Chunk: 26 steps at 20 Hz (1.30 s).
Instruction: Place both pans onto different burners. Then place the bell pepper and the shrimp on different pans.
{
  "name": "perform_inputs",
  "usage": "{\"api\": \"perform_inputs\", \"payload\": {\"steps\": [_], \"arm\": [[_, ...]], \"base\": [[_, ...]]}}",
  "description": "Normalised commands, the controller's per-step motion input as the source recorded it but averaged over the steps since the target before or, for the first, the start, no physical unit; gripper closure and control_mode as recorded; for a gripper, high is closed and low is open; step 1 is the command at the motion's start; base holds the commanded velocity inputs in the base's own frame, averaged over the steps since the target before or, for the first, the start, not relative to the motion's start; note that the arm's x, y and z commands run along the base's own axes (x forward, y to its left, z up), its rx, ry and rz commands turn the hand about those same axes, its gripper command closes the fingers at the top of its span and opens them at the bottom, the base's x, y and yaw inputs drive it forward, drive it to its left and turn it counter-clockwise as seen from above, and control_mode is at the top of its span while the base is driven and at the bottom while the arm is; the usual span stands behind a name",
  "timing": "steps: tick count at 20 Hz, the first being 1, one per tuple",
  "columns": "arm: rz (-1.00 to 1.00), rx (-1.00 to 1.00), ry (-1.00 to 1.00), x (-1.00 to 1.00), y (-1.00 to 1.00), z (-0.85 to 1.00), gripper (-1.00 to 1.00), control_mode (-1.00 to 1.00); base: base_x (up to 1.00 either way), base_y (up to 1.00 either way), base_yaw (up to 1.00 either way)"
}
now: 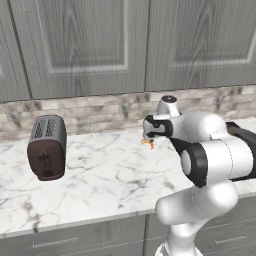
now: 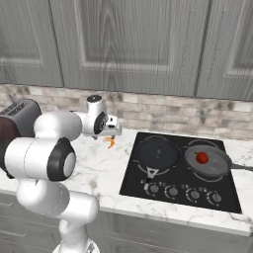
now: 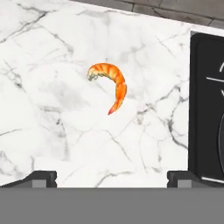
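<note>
Because the shrimp [image 3: 109, 84] is small, thin and curved, a descent that lands off its middle could pinch only the tail, so that it flips or slides across the slick marble counter [image 3: 52, 131] rather than being caught. A second risk, as I judge it, is carrying it to the wrong pan: the red bell pepper [image 2: 201, 157] already sits in the dark grey pan [image 2: 210, 163] on the right-hand burner, so the shrimp belongs in the empty black pan [image 2: 158, 152] beside it. The hand [image 3: 111, 177] hangs above the counter with its fingertips [image 3: 41, 178] spread wide and nothing between them. The shrimp lies flat on the marble, just left of the cooktop [image 2: 178, 173] edge and apart from it. In the hand view its long axis runs as an arc from the thick head end at upper left, over a hump, down to the pointed tail at lower right, roughly diagonal to the line between the fingertips.
</note>
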Motion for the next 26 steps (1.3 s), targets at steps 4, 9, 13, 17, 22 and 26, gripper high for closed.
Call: {"api": "perform_inputs", "payload": {"steps": [4, 9, 13, 17, 22, 26], "arm": [[0.00, 0.00, 0.00, 0.15, 0.00, -0.25, -1.00, -1.00], [0.00, 0.00, 0.00, 0.19, 0.00, -0.21, -1.00, -1.00], [0.00, 0.00, 0.00, 0.21, 0.01, -0.18, -1.00, -1.00], [0.00, 0.00, 0.00, 0.19, 0.01, -0.22, -1.00, -1.00], [0.00, 0.00, 0.00, 0.18, 0.03, -0.23, -1.00, -1.00], [0.00, 0.00, 0.00, 0.29, 0.00, -0.13, -1.00, -1.00]], "base": [[0.00, 0.00, 0.00], [0.00, 0.00, 0.00], [0.00, 0.00, 0.00], [0.00, 0.00, 0.00], [0.00, 0.00, 0.00], [0.00, 0.00, 0.00]]}}
